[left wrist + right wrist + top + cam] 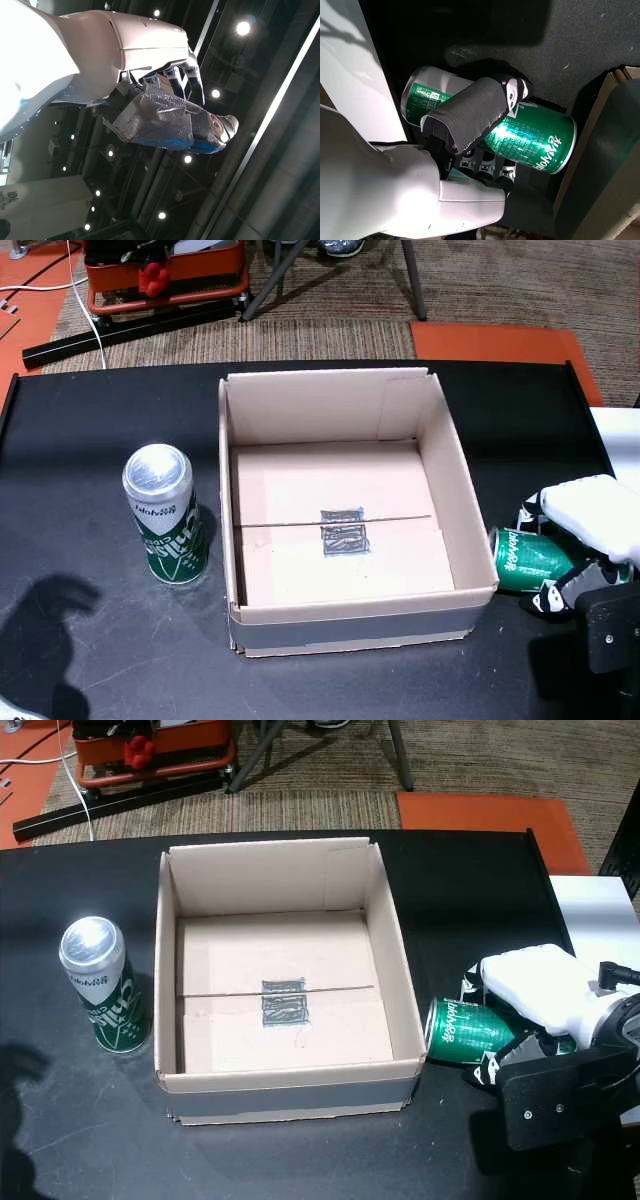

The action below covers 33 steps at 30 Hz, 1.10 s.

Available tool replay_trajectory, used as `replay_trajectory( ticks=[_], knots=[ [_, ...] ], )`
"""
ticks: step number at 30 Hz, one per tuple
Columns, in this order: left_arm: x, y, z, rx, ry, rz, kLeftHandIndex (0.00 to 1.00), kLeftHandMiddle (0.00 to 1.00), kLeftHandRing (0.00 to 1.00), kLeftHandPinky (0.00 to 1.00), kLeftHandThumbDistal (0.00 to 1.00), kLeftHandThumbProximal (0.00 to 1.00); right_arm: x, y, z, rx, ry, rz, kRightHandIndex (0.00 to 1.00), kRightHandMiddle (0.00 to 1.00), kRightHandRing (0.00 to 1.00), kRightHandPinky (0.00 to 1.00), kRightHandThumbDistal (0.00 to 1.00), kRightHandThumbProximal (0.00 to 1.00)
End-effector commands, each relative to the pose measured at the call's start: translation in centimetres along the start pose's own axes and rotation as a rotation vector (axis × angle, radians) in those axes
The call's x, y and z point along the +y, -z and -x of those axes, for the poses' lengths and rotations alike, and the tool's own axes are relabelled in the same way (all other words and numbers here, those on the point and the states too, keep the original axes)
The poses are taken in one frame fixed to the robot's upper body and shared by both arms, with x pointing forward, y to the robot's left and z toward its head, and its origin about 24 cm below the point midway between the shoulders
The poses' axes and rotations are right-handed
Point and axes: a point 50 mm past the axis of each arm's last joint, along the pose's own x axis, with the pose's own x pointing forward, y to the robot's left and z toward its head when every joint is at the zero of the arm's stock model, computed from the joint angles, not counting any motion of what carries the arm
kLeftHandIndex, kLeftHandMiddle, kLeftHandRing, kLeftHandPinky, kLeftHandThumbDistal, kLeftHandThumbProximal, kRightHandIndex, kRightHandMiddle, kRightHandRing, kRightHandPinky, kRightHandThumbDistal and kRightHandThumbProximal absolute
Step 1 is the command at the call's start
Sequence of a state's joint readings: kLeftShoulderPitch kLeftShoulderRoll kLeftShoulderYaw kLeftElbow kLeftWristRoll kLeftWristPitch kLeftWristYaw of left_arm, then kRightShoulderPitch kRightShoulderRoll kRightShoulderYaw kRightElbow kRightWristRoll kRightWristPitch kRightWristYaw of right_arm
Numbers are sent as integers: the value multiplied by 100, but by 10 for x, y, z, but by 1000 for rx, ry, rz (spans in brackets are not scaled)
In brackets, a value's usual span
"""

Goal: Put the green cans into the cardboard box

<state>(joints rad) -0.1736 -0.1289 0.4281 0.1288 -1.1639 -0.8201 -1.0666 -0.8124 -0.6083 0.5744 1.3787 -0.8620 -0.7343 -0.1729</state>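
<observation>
An open cardboard box (455, 475) (395, 955) stands mid-table, with nothing inside it. Left of it in both head views, one green can (166, 515) (105, 985) stands upright and untouched. A second green can (530, 560) (470, 1032) lies on its side just right of the box. My right hand (590, 515) (545, 990) is wrapped around it. In the right wrist view the taped thumb (470, 117) crosses over the can (535, 142) and the fingers curl behind it. My left hand (165, 120) appears only in the left wrist view, against the ceiling, fingers apart and holding nothing.
The black table (100, 420) has a raised rim at the back. A white surface (590, 910) adjoins its right edge. Beyond the table, a red machine (165, 275), cables and stand legs sit on the carpet. A shadow falls on the table's front left corner.
</observation>
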Motion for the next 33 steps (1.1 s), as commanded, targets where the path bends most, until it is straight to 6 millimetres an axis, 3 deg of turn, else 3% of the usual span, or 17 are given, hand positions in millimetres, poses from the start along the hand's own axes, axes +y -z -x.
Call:
replay_trajectory(
  ticks=[1,5,8,13,15,19,24,33],
  knots=[
    [-24,3,42,16,-209,48,43,51,68,68,61,56,2,3,3,13,51,0,0,0,5,15,51,32],
    [-24,2,42,22,-211,37,42,51,68,68,60,55,3,2,3,18,72,-17,0,0,0,5,50,28],
    [-24,2,43,26,-213,37,43,50,70,70,59,56,3,3,3,30,56,-38,0,0,0,3,42,22],
    [-25,4,41,12,-203,61,43,52,68,68,57,54,3,4,4,30,61,-55,0,0,0,3,41,20],
    [-24,5,41,3,-207,63,42,51,67,68,59,55,3,4,4,34,56,-58,0,0,0,2,34,18],
    [-25,4,42,19,-219,31,41,49,67,69,62,55,3,5,4,34,44,-46,0,0,0,0,18,0],
    [-26,4,43,30,-201,45,43,51,68,70,59,56,3,6,4,40,21,-31,0,0,0,2,20,0],
    [-26,9,44,37,-196,44,43,50,69,71,56,56,-7,11,6,40,40,25,0,0,0,0,12,0]
  ],
)
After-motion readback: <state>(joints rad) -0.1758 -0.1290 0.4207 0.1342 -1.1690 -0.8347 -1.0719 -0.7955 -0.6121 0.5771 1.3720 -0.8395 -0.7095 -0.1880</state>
